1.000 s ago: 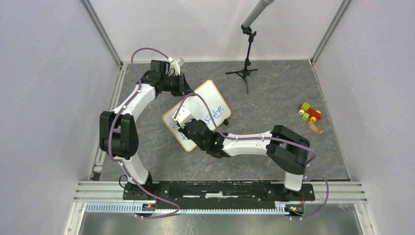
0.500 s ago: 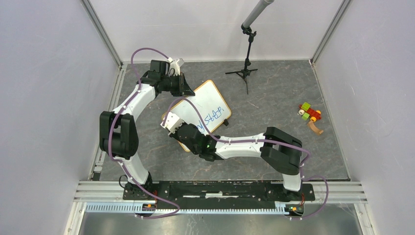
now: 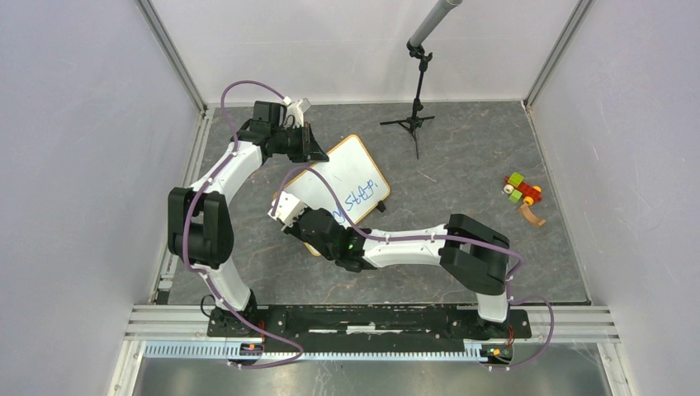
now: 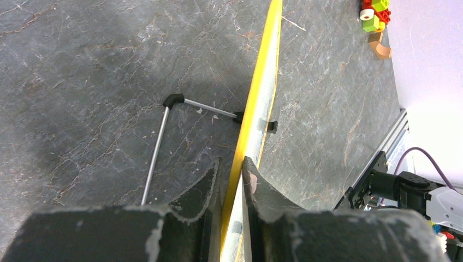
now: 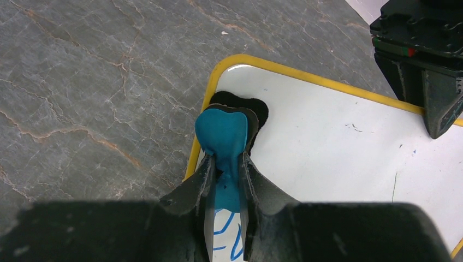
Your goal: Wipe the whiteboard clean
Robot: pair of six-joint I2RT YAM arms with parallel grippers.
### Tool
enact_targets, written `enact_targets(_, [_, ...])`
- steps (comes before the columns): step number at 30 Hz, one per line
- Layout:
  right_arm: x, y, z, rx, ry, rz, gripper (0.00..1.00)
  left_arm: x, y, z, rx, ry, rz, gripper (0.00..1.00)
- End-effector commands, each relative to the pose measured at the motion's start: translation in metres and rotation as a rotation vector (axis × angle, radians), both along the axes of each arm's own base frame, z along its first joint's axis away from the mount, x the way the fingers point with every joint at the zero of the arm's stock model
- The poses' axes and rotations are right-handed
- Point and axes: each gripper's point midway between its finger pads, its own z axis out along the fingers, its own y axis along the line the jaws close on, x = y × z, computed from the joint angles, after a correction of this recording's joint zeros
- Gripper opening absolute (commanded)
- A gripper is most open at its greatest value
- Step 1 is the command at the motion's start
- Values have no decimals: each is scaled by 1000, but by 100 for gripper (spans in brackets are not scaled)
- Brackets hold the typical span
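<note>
My left arm (image 3: 229, 169) and right arm (image 3: 413, 239) wear white shells between bulky black joints, and a purple cable (image 3: 239, 84) trails along each. Both are bolted to a black base bar (image 3: 371, 318) low in the frame. The dark fingers of my left gripper (image 4: 230, 164) and right gripper (image 5: 226, 161) are scuffed, with pale chipped edges.

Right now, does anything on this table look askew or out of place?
The whiteboard sits askew, diagonal to the table edges, its yellow frame pinched by the left gripper. The right gripper presses a blue eraser on one corner; blue writing is not yet erased. Coloured toy blocks sit alone at the right.
</note>
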Motion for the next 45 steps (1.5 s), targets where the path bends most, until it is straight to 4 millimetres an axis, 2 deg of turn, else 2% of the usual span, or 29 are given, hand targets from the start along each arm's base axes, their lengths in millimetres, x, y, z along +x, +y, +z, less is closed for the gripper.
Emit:
enact_targets(1, [-18,5,-22,-38,31,54,22,-15,-7,7,-1,28,-19,2])
enact_targets(10, [-21,-41,-74,-48,177,-49,22,-15,-7,5,2,31,-19,2])
enact_targets(18, [-4,-117,-113,-14,313,-249,22,-14,-7,5,1,33,-20,2])
enact_targets(20, [0,-126,-115,-4,326,-280,21,-15,-8,6,-1,32,-21,2])
enact_targets(22, [3,-127,-112,-19,307,-290,21,-15,-8,6,-3,32,-22,2])
enact_targets(24, [3,-118,-108,-27,291,-275,21,-15,-8,7,-5,32,-23,2])
enact_targets(27, [-5,-90,-93,-39,246,-219,21,-15,-9,8,-8,32,-24,2])
enact_targets(31, [-17,-43,-56,-29,162,-130,21,-15,-9,10,-9,27,-24,2])
enact_targets(32, [-17,-32,-46,-6,155,-117,21,-15,-8,10,-8,26,-24,2])
enact_targets(35, [-3,-19,-23,33,125,-140,22,-15,-7,9,-5,26,-20,2])
enact_targets(39, [22,-13,-9,69,119,-159,22,-16,-8,11,-9,26,-22,2])
enact_targets(41, [32,-17,-6,95,127,-172,22,-16,-9,11,-9,24,-25,2])
enact_targets(43, [42,-30,-9,110,138,-203,22,-16,-9,11,-7,24,-23,2])
enact_targets(45, [50,-50,-22,122,165,-238,22,-16,-9,11,-9,25,-24,2])
